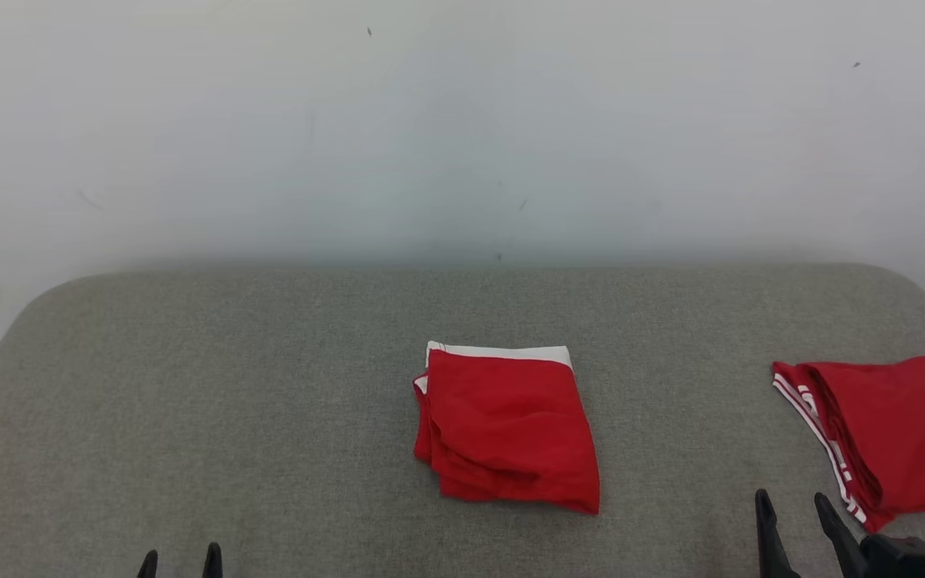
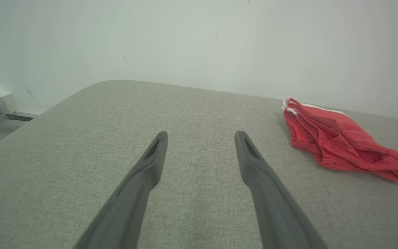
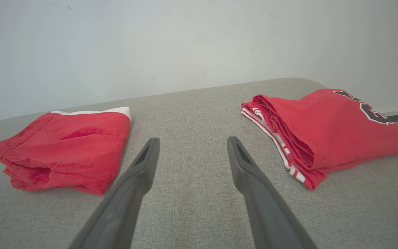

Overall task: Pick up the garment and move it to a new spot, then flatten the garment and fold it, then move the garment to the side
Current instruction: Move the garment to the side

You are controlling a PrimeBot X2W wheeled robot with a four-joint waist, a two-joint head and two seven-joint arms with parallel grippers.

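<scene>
folded red garment at the middle of the grey padded table, well apart from both claws and from a second folded red jersey lying at the table's right edge; pale wall behind. the left gripper sits at the near left edge and the right gripper at the near right, just beside the jersey's near corner; both stand wide, fingers spread and holding nothing, above bare cloth in their wrist views. the garment appears to be thin, soft knit: light, limp, not fragile, and likely to sag and fall out of its fold if lifted by one layer or one corner. its layers are stacked and show as loose, wavy edges along the side toward the robot's left and along the near side; a pinch there that takes in every layer, or one claw at each of two opposite sides, would probably keep the fold. the rough table covering may drag at the bottom layer, so lifting looks safer than sliding. the white band lies along the far edge, toward the wall; the long axis seems to run far to near, leaning slightly rightward as it comes near, though the packet is close to square
</scene>
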